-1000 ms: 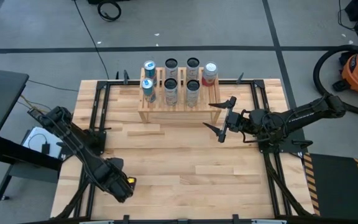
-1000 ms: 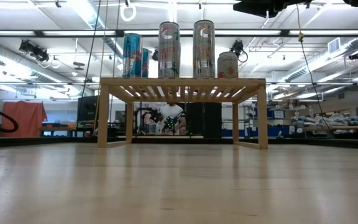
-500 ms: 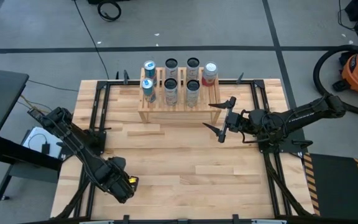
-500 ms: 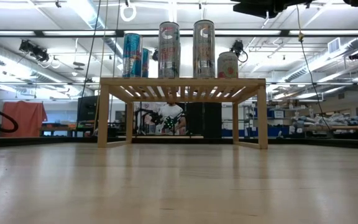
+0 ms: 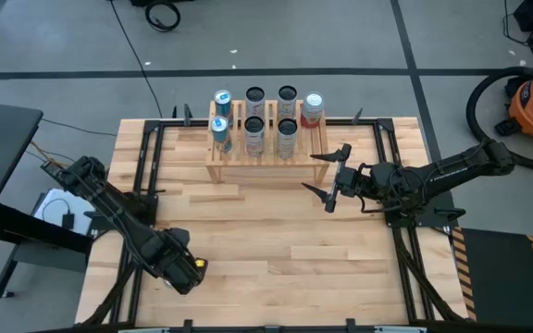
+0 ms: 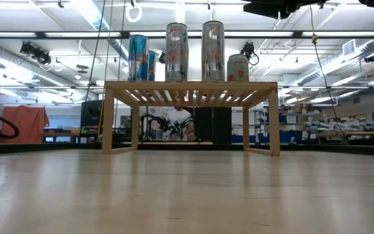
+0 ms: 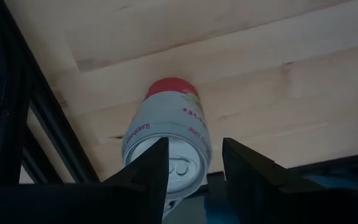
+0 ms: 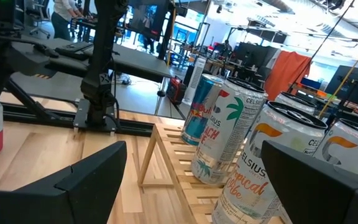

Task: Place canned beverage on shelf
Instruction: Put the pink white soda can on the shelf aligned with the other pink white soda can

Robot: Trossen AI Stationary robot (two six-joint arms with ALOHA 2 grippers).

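Seven cans stand on the shelf (image 5: 265, 153) at the table's (image 5: 276, 236) far edge. Right gripper (image 5: 333, 178) hovers spread beside it, holding nothing. Left gripper (image 5: 185, 270), largely obscured from above, is partly open above a red-bottomed can (image 7: 169, 146).

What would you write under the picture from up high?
Seven cans stand on the shelf while the open right gripper waits beside it and the left gripper sits at the table's near-left corner.
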